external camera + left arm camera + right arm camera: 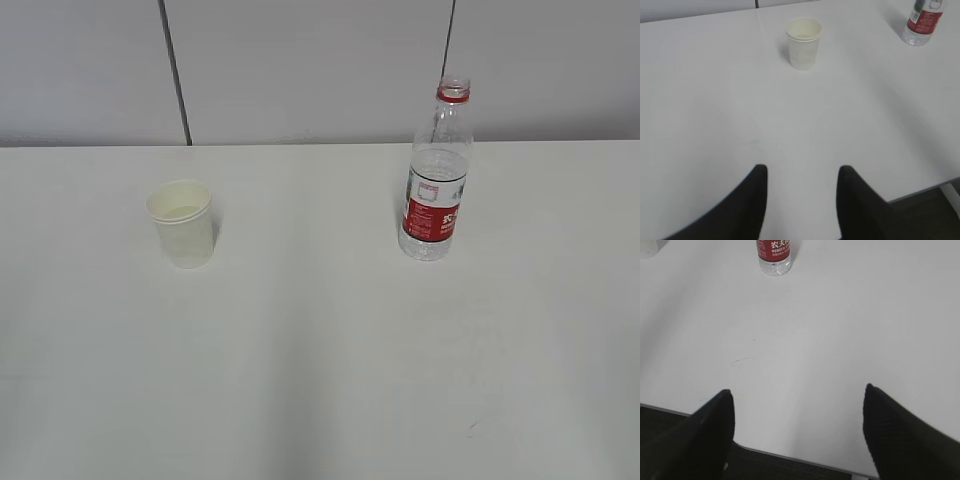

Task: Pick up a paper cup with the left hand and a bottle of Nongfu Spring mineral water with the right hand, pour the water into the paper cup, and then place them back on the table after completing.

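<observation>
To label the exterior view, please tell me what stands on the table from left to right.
cup → bottle, both upright on the table.

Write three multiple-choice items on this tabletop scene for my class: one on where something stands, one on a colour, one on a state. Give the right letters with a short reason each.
1. In the exterior view, where does the paper cup stand relative to the bottle?
A. To its left
B. To its right
C. On top of it

2. What colour is the bottle's label?
A. Blue
B. Red
C. Green

3. How does the right gripper stand?
A. Shut on the bottle
B. Shut on the cup
C. Open, holding nothing

Answers:
1. A: the cup is on the left half of the table, apart from the bottle.
2. B: a red band wraps the lower body.
3. C: only bare table shows between its spread fingers.
</observation>
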Tool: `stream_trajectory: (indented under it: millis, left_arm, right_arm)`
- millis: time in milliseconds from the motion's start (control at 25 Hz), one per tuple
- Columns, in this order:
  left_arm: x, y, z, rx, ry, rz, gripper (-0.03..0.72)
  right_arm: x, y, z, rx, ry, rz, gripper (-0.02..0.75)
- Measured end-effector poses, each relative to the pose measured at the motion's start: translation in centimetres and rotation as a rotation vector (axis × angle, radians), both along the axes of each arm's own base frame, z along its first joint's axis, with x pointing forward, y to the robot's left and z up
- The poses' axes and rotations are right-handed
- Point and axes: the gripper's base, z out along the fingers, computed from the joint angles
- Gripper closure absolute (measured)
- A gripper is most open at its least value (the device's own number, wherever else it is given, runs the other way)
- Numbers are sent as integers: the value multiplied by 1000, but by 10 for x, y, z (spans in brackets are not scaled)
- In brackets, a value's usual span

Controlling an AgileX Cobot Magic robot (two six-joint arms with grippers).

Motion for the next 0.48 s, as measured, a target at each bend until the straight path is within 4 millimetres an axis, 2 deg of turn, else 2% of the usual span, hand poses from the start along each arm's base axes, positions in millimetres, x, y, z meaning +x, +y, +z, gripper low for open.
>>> stream_trajectory:
  millis: [480]
  left_arm:
    - [0,0,0,-1,-3,0,397]
  right_arm:
    - [-2,0,0,-1,-18,0,148]
